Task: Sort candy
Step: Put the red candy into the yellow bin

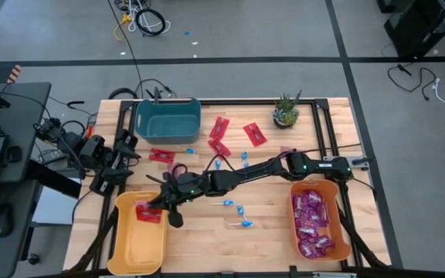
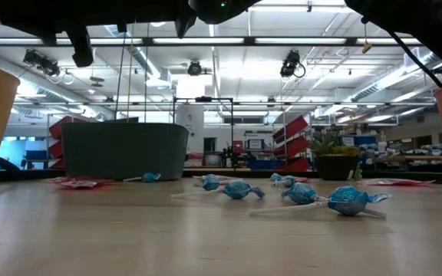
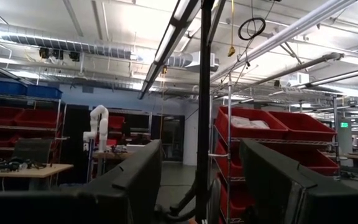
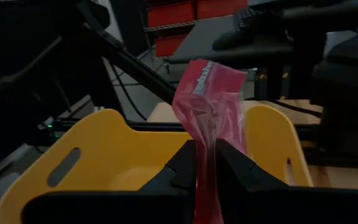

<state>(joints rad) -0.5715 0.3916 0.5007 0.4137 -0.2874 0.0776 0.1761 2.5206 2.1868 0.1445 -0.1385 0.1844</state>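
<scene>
Right claw (image 4: 205, 163) pinching red packet (image 4: 209, 106) over yellow bin (image 4: 98, 155) — arm stretched across table; left claw apart.

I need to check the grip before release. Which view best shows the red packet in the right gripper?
The right wrist view: the red packet stands upright between the right gripper's fingers, above the yellow bin. The high view shows it only as a small red patch over that bin. The low and left wrist views miss it.
</scene>
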